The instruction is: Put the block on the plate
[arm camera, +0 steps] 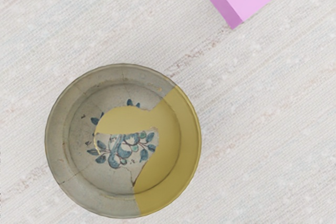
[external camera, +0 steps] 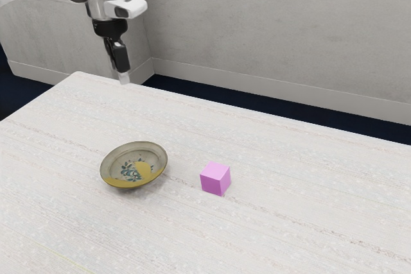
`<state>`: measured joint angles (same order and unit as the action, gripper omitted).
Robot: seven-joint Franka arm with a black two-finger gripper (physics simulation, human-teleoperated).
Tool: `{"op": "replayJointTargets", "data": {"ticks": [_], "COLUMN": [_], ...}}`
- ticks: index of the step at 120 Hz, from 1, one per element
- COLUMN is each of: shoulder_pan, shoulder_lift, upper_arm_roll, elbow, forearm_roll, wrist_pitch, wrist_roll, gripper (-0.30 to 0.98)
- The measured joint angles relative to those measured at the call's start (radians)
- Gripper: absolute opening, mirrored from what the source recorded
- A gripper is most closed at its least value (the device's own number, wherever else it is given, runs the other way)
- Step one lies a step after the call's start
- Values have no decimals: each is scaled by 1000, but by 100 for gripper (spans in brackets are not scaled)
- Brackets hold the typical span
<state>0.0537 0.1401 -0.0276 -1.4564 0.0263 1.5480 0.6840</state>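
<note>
One pink cube-shaped block point(external camera: 215, 179) sat near the shallow grey-and-yellow ceramic plate point(external camera: 135, 166) on the whitish streaked table point(external camera: 289, 229), while the black gripper point(external camera: 124, 77), whether wide or narrow I couldn't tell, hung high, presumably to clear both.

Plate point(external camera: 133, 166): on the table point(external camera: 192, 239); to the exterior view's left of the block point(external camera: 215, 179);
Block: on the table; near the plate, not touching it;
Wall point(external camera: 276, 30): behind the table in the exterior view.
</note>
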Motion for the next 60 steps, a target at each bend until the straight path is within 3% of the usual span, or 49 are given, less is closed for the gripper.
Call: {"op": "replayJointTargets", "data": {"ticks": [38, 60], "shoulder_pan": [-16, -113], "shoulder_lift": [14, 29], "upper_arm_roll": [0, -6], "elbow": [-5, -70], "forearm_roll": [-6, -38], "wrist_pitch": [2, 56], "wrist_roll": [44, 25], "gripper": [69, 69]}}
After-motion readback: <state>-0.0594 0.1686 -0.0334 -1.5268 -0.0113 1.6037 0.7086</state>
